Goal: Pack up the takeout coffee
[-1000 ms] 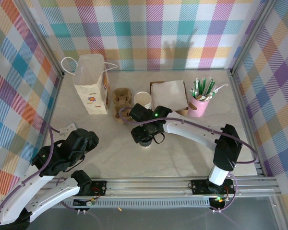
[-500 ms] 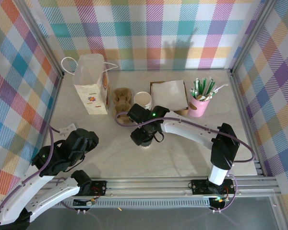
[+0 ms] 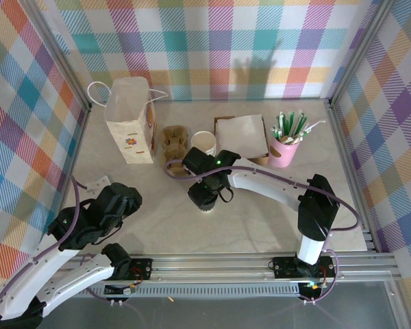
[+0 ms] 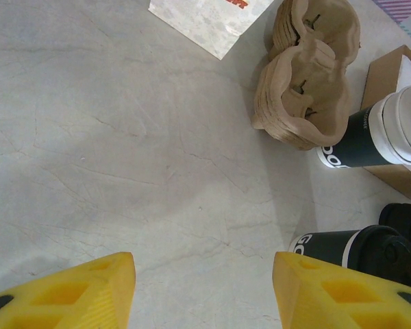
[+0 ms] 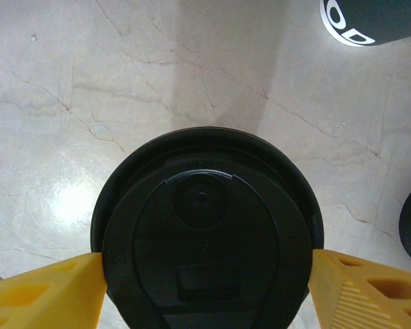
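the takeout coffee (image 5: pixel 205 226), a small black paper cup with white print and a round black plastic lid, stands upright near the middle of the pale marbled surface (image 3: pixel 260 219), a little toward the near edge from the stack of lidless white paper cups (image 3: pixel 203 142). the right gripper (image 5: pixel 205 274) is directly over it; its yellow fingers (image 5: pixel 41 288) stand one on each side of the lid, right at the rim. i cannot tell whether they press on the cup or are just beside it.

the left gripper (image 4: pixel 204 291) hangs over the near left part of the surface, open, its two yellow fingers wide apart with bare stone between them.

along the far edge, from left to right, stand a white paper bag with string handles (image 3: pixel 130 120), a pile of brown moulded-pulp cup carriers (image 3: pixel 175 142), the white cup stack, a brown cardboard box holding white napkins (image 3: pixel 241 136), and a pink cup full of green and white sticks (image 3: pixel 284 149). in the left wrist view a short stack of black lids (image 4: pixel 405 218) sits just beside the takeout coffee.
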Controlling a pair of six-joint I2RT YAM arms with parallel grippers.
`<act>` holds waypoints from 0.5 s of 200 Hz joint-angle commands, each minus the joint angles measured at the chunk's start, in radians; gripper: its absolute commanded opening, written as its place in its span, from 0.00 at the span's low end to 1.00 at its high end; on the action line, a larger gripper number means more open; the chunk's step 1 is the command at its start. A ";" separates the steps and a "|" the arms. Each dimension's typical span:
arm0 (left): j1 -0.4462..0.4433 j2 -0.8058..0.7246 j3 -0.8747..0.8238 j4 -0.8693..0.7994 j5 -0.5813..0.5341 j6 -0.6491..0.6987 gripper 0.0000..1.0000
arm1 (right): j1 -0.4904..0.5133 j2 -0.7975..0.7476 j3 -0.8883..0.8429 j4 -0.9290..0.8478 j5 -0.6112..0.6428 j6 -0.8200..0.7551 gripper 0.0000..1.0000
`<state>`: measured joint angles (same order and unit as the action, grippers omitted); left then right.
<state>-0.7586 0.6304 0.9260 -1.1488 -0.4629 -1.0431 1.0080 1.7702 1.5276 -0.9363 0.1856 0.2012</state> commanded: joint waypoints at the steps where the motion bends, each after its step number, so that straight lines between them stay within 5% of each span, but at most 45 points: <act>1: -0.001 0.010 -0.011 0.015 -0.001 0.005 0.55 | -0.005 0.019 -0.013 -0.005 -0.023 0.011 0.76; 100: -0.002 0.013 -0.002 0.014 -0.006 0.016 0.55 | -0.007 0.047 -0.009 -0.037 -0.017 0.015 0.71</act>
<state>-0.7586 0.6399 0.9260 -1.1461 -0.4618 -1.0424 1.0073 1.7882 1.5200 -0.9360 0.1776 0.2028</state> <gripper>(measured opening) 0.553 0.741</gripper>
